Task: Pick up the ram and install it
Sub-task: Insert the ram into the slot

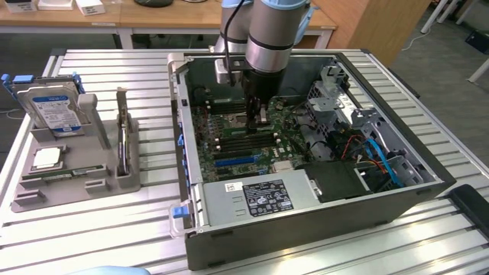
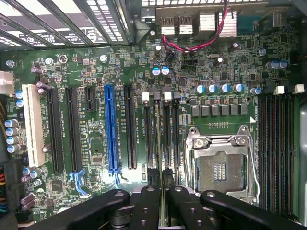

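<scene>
Exterior view: the grey-and-blue robot arm (image 1: 267, 46) is reaching down into the open black computer case (image 1: 306, 229). Its black gripper (image 1: 257, 120) is hanging low over the green motherboard (image 1: 244, 154), right by the black memory slots (image 1: 244, 137). The grey plastic parts tray (image 1: 95, 152) is sitting well apart at the exterior view's left.

Wrist view: the fingers (image 2: 146, 206) are pinching together on the ram (image 2: 163, 211), the long thin green circuit-board stick. It is showing edge-on, lining up with the slots just beside the silver CPU socket (image 2: 220, 167).

One black computer case (image 1: 306, 226), one blue-white hard drive (image 1: 54, 109), one square silver CPU chip (image 1: 47, 157), one thin green ram stick (image 2: 163, 201), one gripper (image 2: 163, 182)
</scene>
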You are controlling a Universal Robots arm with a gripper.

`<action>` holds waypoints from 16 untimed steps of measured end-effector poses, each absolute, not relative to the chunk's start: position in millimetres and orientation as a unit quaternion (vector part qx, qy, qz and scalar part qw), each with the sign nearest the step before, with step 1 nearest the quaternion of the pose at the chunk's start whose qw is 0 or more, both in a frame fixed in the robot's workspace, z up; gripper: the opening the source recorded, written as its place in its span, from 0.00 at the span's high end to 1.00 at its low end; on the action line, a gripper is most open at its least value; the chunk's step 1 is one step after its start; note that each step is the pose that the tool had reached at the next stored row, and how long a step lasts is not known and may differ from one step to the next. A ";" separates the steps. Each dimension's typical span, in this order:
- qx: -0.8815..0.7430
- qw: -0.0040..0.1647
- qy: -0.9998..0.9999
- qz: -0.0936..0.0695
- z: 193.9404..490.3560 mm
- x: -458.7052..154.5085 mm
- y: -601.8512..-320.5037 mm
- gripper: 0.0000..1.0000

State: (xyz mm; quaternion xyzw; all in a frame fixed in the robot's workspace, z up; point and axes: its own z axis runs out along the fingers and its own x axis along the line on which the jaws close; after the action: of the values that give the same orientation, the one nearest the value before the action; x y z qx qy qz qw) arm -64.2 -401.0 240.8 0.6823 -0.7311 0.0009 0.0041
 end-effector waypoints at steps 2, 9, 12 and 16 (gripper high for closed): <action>0.682 0.010 -0.731 -0.003 240.0 -63.7 -401.2 0.87; 0.682 0.011 -0.731 -0.003 239.4 -59.9 -401.8 0.87; 0.682 0.011 -0.731 -0.003 238.6 -59.8 -403.1 0.87; 0.680 0.011 -0.733 -0.003 237.8 -59.8 -405.8 0.87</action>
State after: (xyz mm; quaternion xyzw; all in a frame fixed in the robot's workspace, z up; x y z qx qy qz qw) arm -59.8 -405.8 237.8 0.6799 -0.7332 -0.0031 0.0109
